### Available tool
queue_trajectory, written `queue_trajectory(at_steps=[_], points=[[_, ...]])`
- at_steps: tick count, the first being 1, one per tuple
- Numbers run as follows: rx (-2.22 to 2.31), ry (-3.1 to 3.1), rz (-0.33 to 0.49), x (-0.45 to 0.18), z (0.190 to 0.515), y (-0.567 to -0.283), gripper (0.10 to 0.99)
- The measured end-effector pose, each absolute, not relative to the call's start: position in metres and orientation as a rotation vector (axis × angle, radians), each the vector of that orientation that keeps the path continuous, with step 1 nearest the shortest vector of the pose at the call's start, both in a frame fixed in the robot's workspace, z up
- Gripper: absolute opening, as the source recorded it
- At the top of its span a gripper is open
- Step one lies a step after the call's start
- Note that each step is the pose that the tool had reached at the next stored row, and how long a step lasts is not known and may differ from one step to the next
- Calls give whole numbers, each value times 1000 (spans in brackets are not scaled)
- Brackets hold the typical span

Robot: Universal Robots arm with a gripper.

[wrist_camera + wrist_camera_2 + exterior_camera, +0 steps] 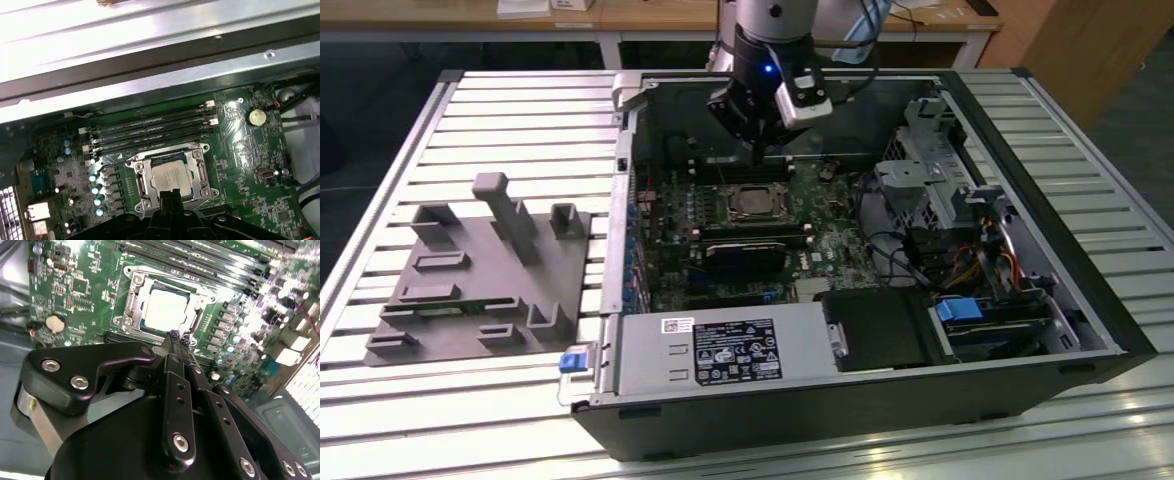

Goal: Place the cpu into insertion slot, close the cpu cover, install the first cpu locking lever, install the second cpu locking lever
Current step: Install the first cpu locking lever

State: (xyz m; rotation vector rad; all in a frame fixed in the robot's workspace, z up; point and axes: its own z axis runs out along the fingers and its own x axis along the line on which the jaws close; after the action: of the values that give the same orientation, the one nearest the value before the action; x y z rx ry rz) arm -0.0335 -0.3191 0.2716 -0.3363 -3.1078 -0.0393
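The cpu (164,307) lies flat in the insertion slot (125,320) on the green motherboard, silvery top up. The cpu cover (131,302) lies down around it as a thin metal frame, and the chip shows through its window. In the first wrist view the cpu (171,177) sits inside the cover (141,182) just beyond my fingertips. My gripper (176,336) is shut with nothing in it, its thin black fingers pressed together. In the exterior view the gripper (758,152) hangs inside the case above the far edge of the cpu (750,204).
Memory slots (150,132) run beside the socket toward the case wall (150,60). A black fan shroud (747,255), a power supply (720,350), a drive cage (927,180) and cables (947,260) crowd the case. A grey part holder (480,270) stands on the table at the exterior view's left.
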Motion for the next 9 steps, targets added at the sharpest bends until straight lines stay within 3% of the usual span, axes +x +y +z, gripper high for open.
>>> queue_trajectory(at_steps=[9], points=[[-153, -3126, -54, -33, 271, -319, 106]])
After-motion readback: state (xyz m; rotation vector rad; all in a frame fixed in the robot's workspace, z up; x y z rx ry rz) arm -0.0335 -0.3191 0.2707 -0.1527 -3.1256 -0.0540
